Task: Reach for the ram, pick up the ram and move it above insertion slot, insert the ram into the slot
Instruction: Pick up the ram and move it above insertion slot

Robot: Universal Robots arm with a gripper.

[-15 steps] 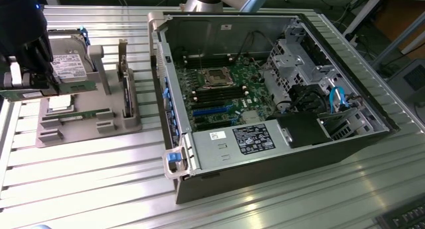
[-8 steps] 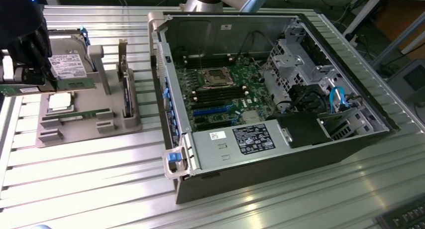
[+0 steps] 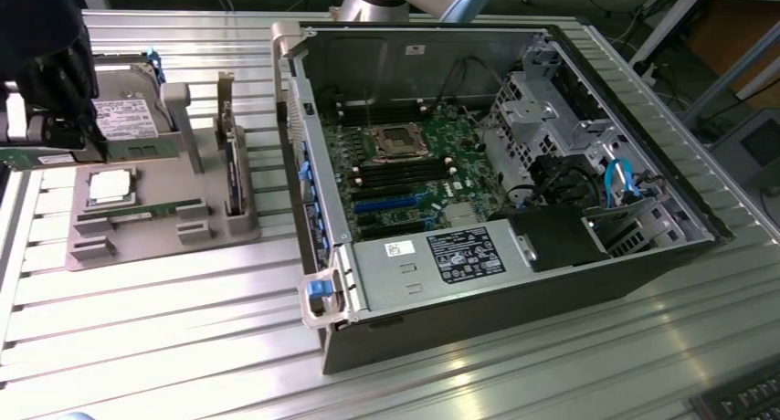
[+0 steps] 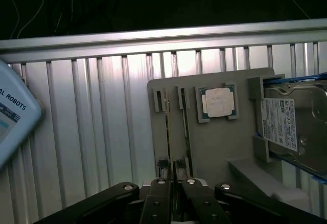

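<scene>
My black gripper (image 3: 55, 135) hangs at the exterior view's far left, above the left edge of a grey parts tray (image 3: 159, 242). It is shut on the ram (image 3: 31, 157), a thin green stick held level and sticking out to the left. In the wrist view the fingertips (image 4: 163, 172) of the gripper (image 4: 172, 175) press together on a thin edge, with the tray (image 4: 214, 152) below. The slot (image 3: 396, 173) is one of several parallel black sockets on the motherboard inside the open computer case, well to the right of the gripper.
On the tray lie a square silver processor (image 3: 108, 187), a silver hard drive (image 3: 122, 114) and another green stick (image 3: 141, 210). The open case (image 3: 305, 100) has tall walls, a power supply (image 3: 451, 256), a blue expansion socket (image 3: 384, 204) and drive cages (image 3: 549, 119). Ribbed aluminium table (image 3: 159, 329) surrounds everything.
</scene>
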